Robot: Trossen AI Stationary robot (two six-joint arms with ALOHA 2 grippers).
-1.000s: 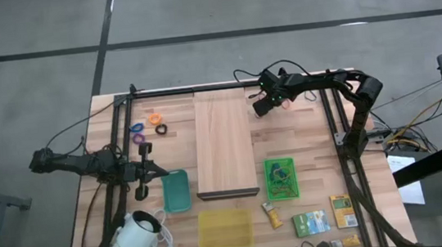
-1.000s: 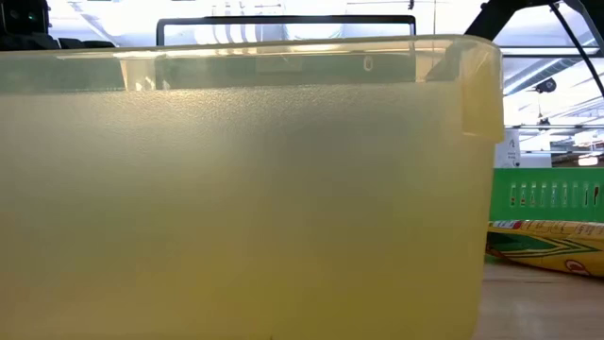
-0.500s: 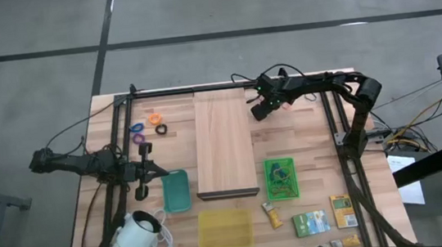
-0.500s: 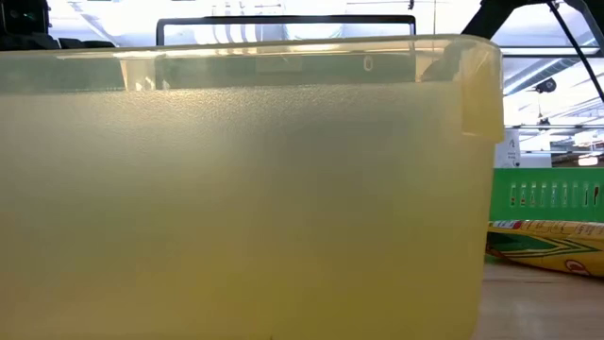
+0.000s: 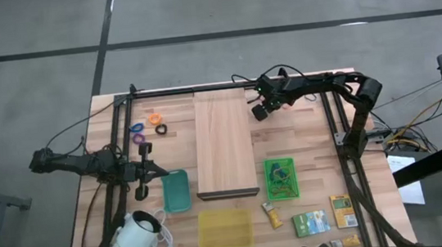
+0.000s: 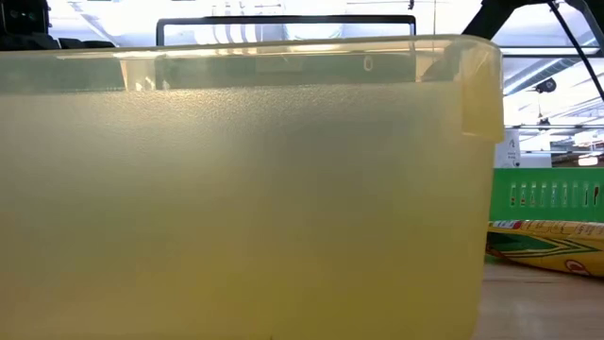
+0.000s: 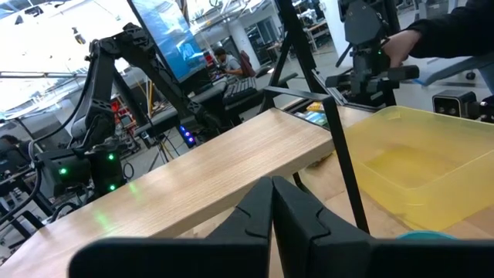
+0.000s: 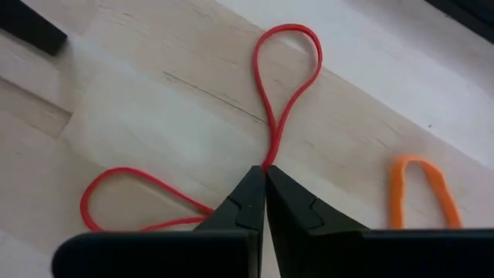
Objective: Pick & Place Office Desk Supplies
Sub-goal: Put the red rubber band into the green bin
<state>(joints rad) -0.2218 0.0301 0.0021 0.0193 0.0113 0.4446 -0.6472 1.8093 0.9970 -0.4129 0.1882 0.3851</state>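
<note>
Pinching red rubber band (image 8: 266,100) at its mid w/ right end effector (image 8: 265,179), closed on it, far side of bench (image 5: 305,143); loops trail either way. Left end effector (image 7: 272,202) closed, empty, well off.

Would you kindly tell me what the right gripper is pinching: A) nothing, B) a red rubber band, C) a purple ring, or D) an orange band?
B: in the right wrist view the right gripper is shut on the red rubber band, pinching it at its middle; the orange band lies apart.
</note>
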